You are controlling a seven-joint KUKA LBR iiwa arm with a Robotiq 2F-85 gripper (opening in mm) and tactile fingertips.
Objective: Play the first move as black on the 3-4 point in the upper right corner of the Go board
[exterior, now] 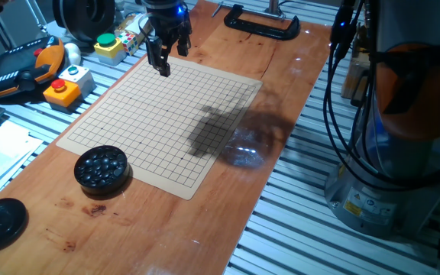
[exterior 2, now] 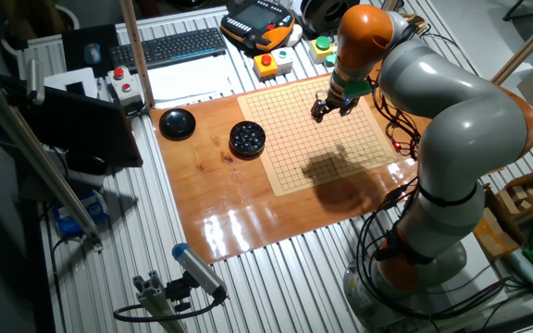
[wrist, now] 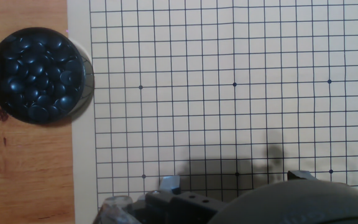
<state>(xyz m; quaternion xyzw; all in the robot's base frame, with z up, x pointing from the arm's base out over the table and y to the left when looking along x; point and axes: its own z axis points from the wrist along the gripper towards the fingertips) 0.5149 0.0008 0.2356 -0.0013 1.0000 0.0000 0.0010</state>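
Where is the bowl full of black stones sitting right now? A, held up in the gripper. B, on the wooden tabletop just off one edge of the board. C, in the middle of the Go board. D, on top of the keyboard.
B: the bowl of black stones rests on the wooden tabletop right beside the board edge, while the gripper hangs over the far side of the grid.
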